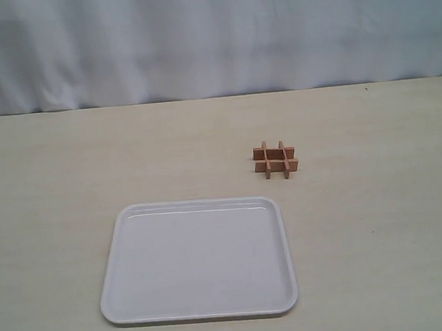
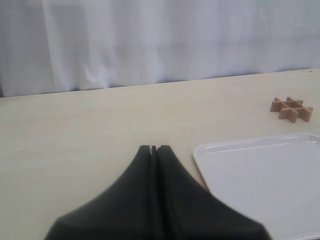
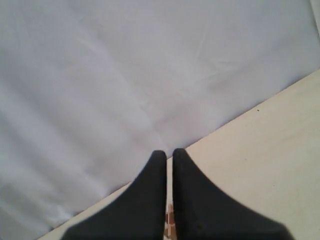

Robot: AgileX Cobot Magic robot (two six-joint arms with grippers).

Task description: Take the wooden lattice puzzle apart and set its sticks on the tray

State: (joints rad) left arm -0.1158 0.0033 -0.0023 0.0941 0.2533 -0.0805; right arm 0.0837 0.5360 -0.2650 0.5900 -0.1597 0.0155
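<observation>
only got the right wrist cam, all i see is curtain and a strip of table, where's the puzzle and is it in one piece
observer: the wooden lattice puzzle sits whole and fully interlocked on the table, on the right side of the exterior view.
operator: and the tray
observer: the tray lies nearer the exterior camera and to the left of the puzzle, apart from it, with nothing on it.
operator: left pincer holding anything
observer: no, the left pincer is shut with nothing in it, over bare table beside the tray.
</observation>
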